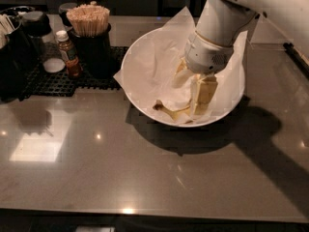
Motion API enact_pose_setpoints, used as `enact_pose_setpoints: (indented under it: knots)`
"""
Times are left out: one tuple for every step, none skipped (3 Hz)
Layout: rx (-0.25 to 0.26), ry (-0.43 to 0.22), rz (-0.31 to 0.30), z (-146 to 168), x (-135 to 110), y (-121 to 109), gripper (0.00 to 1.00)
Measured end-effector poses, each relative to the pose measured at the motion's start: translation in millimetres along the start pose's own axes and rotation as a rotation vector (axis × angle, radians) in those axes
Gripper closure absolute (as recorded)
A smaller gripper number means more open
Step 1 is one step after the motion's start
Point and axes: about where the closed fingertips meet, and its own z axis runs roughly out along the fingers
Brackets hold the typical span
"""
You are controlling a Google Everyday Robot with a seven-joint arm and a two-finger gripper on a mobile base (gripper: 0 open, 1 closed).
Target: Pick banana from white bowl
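Observation:
The white bowl [140,57] sits on the dark table right of centre, lined with crinkled white paper [159,66] whose corners stick out over the rim. The banana [173,112] lies at the bowl's front, its dark stem tip pointing left; its right end is hidden behind the gripper. My gripper [203,96] reaches straight down into the bowl from the white arm [217,33] at the upper right and stands over the banana's right end, down at its level.
A black mat [58,79] at the back left holds a small brown bottle [69,53], a dark cup of wooden sticks [89,25] and dark containers [17,47]. The bowl's left rim is close to the mat.

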Motion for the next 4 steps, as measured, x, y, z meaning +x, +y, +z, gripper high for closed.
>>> enact_pose_setpoints:
  knots:
    - [0.02,0.032,-0.007,-13,-5,-2,0.34]
    - [0.031,0.055,-0.02,-21,-9,-4,0.34]
    - [0.036,0.07,-0.024,-24,-7,-5,0.35]
    - [0.03,0.073,-0.013,-19,0,-8,0.35]
